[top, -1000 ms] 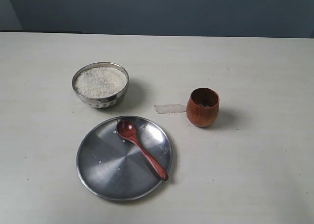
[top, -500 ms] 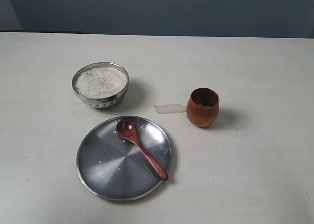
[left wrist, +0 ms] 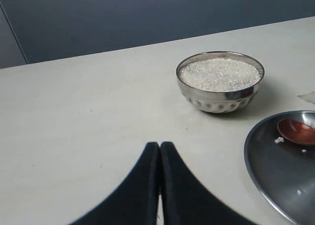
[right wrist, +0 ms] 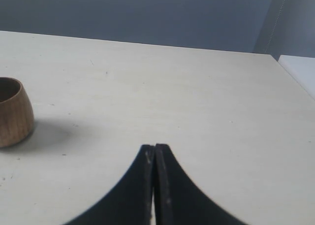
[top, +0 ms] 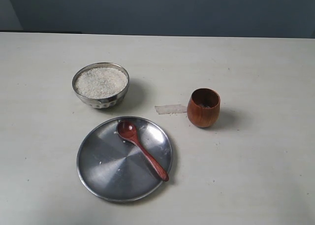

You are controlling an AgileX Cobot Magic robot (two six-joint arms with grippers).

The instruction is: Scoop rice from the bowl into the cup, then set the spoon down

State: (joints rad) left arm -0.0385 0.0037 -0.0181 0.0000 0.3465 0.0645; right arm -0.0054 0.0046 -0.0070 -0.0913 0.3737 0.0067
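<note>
Ext. view: spoon (top: 141,156) on plate (top: 108,180), axis 11–5 o'clock, handle end at 5. Pressed together, empty: left gripper (left wrist: 159,147), right gripper (right wrist: 154,148). Left judged nearer.

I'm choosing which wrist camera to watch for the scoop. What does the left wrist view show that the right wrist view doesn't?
Only the left wrist view shows the bowl of rice, part of the plate and of the spoon lying on it, and the shut left gripper. Only the right wrist view shows the cup and the shut right gripper. Both share the pale table and the dark wall behind it.
</note>
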